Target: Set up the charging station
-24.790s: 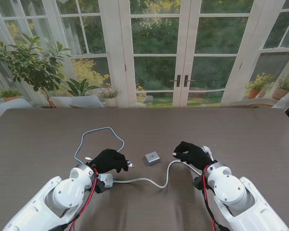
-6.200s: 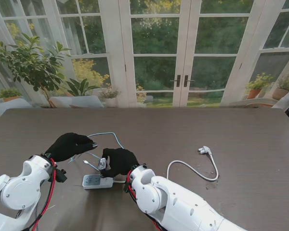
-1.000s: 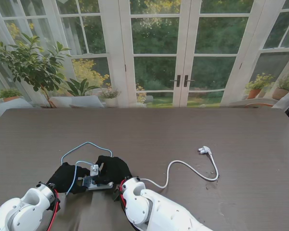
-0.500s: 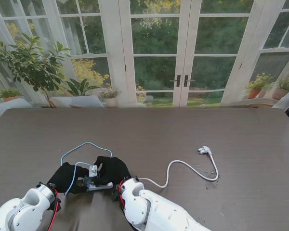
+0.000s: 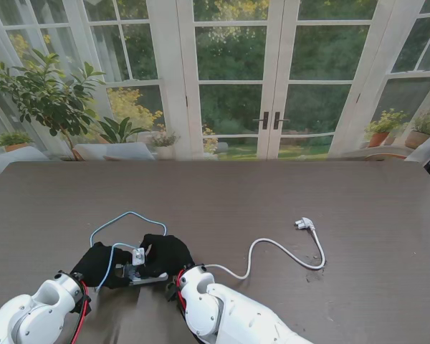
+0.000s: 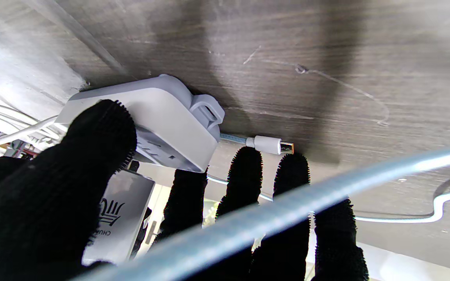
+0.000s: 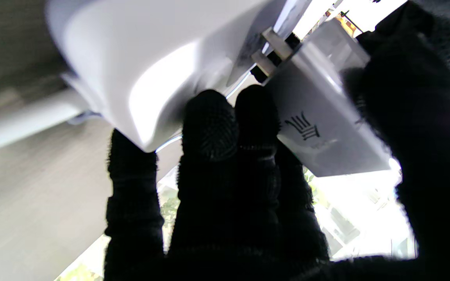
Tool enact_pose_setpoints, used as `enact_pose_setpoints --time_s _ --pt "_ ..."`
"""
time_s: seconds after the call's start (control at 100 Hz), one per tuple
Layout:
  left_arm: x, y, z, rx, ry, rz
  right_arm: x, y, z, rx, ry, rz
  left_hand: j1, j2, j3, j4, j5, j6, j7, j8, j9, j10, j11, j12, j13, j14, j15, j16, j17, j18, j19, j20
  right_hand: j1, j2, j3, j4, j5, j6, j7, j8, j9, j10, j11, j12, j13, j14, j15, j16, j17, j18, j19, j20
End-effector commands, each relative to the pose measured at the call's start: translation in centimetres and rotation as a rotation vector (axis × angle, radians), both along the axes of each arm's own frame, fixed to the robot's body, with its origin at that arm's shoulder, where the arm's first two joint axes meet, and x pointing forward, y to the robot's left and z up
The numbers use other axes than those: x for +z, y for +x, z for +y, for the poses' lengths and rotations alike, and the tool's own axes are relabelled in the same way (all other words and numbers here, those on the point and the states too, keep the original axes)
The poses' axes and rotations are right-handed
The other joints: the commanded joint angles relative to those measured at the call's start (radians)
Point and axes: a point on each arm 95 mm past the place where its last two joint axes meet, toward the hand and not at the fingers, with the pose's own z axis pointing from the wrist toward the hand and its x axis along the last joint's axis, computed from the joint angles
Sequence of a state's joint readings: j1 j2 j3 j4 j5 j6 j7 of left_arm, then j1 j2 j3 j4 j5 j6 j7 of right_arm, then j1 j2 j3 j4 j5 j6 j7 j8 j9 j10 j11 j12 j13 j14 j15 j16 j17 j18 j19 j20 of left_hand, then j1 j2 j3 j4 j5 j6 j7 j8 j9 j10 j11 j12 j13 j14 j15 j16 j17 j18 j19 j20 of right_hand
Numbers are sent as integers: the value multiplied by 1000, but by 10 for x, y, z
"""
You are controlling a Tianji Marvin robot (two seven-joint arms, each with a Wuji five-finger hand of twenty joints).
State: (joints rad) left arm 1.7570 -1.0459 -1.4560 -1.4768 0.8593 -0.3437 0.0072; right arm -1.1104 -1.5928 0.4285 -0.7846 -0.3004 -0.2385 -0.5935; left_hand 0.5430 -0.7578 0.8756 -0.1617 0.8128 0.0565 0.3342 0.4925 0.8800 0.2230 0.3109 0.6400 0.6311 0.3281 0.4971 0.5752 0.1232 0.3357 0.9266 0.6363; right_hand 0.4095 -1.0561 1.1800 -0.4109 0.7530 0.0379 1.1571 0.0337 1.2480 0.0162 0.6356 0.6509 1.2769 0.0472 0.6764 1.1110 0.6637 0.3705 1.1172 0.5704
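Note:
The white power strip (image 5: 145, 276) lies near me on the table, left of centre. My left hand (image 5: 100, 264) grips it, with the thumb (image 6: 96, 140) on its socket face (image 6: 150, 117) and the fingers behind it. My right hand (image 5: 166, 254) is shut on the silver charger adapter (image 5: 138, 254). In the right wrist view the adapter (image 7: 326, 128) is tilted, and its prongs (image 7: 272, 50) touch the strip (image 7: 143, 70). I cannot tell how deep they sit. The blue-grey USB cable (image 5: 125, 215) loops beyond the hands, and its free connector (image 6: 268, 145) lies on the table.
The strip's white power cord (image 5: 272, 247) snakes to my right and ends in a loose plug (image 5: 304, 224). The dark wooden table (image 5: 358, 193) stretches toward glass doors far from me. A stretch of the USB cable (image 6: 287, 203) hangs across the left wrist view.
Six seconds ago my left hand was lifted off the strip, and now it grips it. Over the last second the adapter has sunk slightly toward the strip; both hands have barely moved.

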Motion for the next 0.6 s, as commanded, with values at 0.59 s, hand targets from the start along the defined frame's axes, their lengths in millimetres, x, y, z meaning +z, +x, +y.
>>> enact_pose_setpoints --time_s 0.59 --pt "-7 -5 0 -5 12 45 -22 -3 -14 33 -108 7 75 88 -32 -27 91 -39 76 48 40 9 1 18 58 25 33 16 3 29 30 1 122 55 189 32 204 -268 168 75 5 6 27 1 29 59 46 -478 51 -73 40 -8"
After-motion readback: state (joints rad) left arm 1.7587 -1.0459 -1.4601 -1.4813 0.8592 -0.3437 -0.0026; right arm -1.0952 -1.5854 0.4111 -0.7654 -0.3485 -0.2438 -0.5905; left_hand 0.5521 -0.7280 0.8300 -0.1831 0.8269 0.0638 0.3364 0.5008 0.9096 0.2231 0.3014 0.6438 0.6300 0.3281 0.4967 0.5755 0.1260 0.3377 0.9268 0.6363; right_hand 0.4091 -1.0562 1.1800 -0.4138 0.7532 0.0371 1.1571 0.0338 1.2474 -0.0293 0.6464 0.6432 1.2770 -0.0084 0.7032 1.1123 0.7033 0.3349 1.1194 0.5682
